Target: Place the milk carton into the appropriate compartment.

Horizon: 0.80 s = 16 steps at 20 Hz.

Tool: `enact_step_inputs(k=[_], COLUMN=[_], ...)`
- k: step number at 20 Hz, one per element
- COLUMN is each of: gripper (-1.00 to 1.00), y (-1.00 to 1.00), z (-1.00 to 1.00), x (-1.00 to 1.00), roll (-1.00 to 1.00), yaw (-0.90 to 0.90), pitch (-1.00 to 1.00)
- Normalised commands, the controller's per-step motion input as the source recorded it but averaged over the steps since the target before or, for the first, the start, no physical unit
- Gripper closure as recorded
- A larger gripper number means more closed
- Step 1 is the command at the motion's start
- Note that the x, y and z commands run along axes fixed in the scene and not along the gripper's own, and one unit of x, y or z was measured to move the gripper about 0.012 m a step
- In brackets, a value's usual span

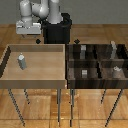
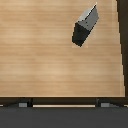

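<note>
The milk carton [image 1: 21, 61] is a small grey-white box with a peaked top. It stands upright in the light wooden tray [image 1: 50, 50], towards the exterior view's left. In the wrist view the carton [image 2: 85, 25] shows on the tray's wood floor. My gripper [image 1: 37, 41] hangs above the tray's far edge, higher than the carton and apart from it. In the wrist view the gripper [image 2: 63, 103] is open and empty, and its two fingertips [image 2: 22, 103] stand wide apart.
A dark tray with dividers [image 1: 97, 62] stands at the exterior view's right and holds several grey blocks [image 1: 84, 73] in its compartments. Both trays rest on thin metal legs. The robot base [image 1: 56, 30] stands behind them.
</note>
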Motion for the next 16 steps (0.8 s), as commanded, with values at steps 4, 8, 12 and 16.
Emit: enact_step_inputs(k=[4,8,12,16], gripper=[-1.00,-1.00,-1.00,-1.00], y=[-1.00,-0.25,0.00,0.00], z=[0.00,0.00,0.00,0.00], x=[0.00,0.56,1.00,1.00], roll=[0.00,0.00,0.00,0.00], yaw=[0.00,0.00,0.00,0.00], pitch=[0.00,0.00,0.00,0.00])
